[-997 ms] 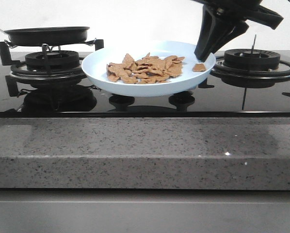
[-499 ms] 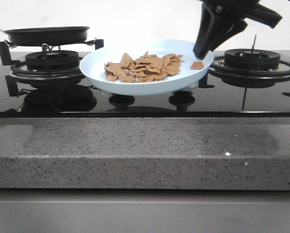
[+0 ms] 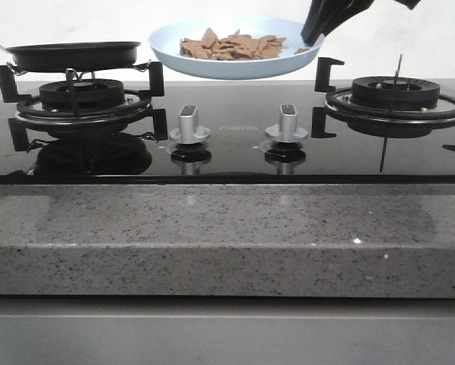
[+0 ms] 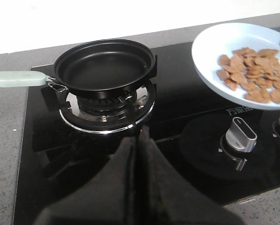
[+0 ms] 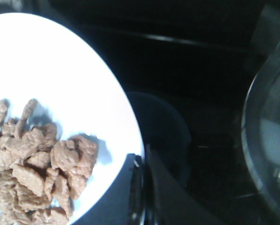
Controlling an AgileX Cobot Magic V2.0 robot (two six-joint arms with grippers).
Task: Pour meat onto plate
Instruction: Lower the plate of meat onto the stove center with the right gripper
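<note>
My right gripper (image 3: pixel 313 36) is shut on the right rim of the pale-blue plate (image 3: pixel 174 46) and holds it in the air above the stove's middle, about level with the pan's rim. The meat (image 3: pixel 231 46), a heap of thin orange-brown pieces, lies on the plate. In the right wrist view the gripper (image 5: pixel 142 161) pinches the plate's rim (image 5: pixel 74 65) beside the meat (image 5: pixel 34 168). In the left wrist view the plate (image 4: pixel 210 47) with meat (image 4: pixel 254 70) hangs at the right. My left gripper (image 4: pixel 139 140) is shut and empty over the stove glass near the pan.
An empty black frying pan (image 3: pixel 74 55) with a pale-green handle (image 4: pixel 18 78) sits on the left burner (image 3: pixel 83 103). Two silver knobs (image 3: pixel 189 125) stand on the black glass below the plate. The right burner (image 3: pixel 395 95) is bare. A grey stone counter edge (image 3: pixel 227 236) runs along the front.
My right gripper has lifted the plate with the meat a little higher and farther back, from the knobs' height to about the pan's level. The knobs are now uncovered.
</note>
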